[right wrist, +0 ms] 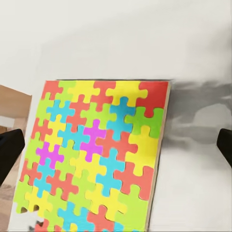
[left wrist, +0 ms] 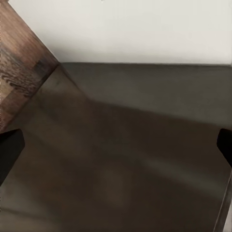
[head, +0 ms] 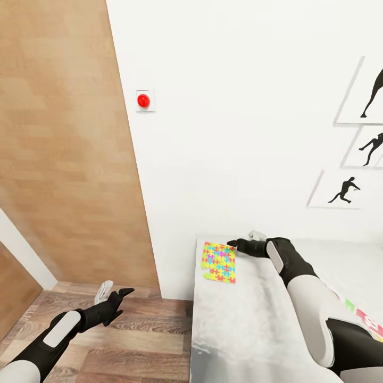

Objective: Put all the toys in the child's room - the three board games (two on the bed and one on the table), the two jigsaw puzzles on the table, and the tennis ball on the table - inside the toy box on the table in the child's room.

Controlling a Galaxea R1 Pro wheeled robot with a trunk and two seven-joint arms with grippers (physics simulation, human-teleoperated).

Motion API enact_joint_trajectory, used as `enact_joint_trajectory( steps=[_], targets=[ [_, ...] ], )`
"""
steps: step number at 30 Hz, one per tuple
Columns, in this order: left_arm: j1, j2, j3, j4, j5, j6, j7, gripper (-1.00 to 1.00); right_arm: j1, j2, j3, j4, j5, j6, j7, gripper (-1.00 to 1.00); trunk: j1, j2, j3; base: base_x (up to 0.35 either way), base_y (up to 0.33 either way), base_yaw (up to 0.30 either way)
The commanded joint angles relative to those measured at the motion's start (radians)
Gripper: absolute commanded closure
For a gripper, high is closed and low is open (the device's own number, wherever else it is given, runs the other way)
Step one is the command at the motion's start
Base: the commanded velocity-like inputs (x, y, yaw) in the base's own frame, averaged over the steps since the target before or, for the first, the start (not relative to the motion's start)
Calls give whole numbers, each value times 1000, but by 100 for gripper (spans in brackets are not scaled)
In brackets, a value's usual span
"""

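At the tabletop's (head: pixel 250 324) far corner by the white wall, jigsaw puzzle (head: pixel 219 261) lying flat, right tool (head: pixel 240 238) spread open just beside it, left tool (head: pixel 113 292) open over the floor (head: pixel 138 340).

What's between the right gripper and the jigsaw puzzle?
Nothing: in the head view the right gripper hangs at the jigsaw puzzle edge, bare table beneath.

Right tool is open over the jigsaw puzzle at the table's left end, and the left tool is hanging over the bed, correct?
Not quite. The right tool is open at the jigsaw puzzle on the table's left end, but the left tool hangs over the wood floor, not a bed, as the head view shows.
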Motion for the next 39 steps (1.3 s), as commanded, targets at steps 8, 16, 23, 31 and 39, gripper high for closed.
enact_joint_trajectory(
  steps=[8, 16, 23, 31, 39],
  targets=[
    [3, 3, -3, 0, 2, 0, -3, -100, 4, -4, -4, 33, -9, 7, -2, -100, 0, -1, -1, 0, 0, 0],
    [4, 2, -3, 0, 2, 0, -4, -100, 4, -7, -4, 59, -11, 7, -1, -100, 0, -1, -1, 0, 0, 13],
    [5, 2, -3, 0, 2, 0, -5, -100, 4, -6, -4, 61, -11, 7, 0, -100, 0, -1, -1, 0, 0, 229],
    [5, 3, -3, 0, 4, 0, -5, -100, 4, -9, -5, 61, -12, 7, 1, -100, 0, -1, -1, 0, 0, 178],
    [5, 3, -3, 0, 3, 0, -5, -100, 4, -10, -6, 61, -12, 7, 0, -100, 0, -1, -1, 0, 0, 12]
  ],
)
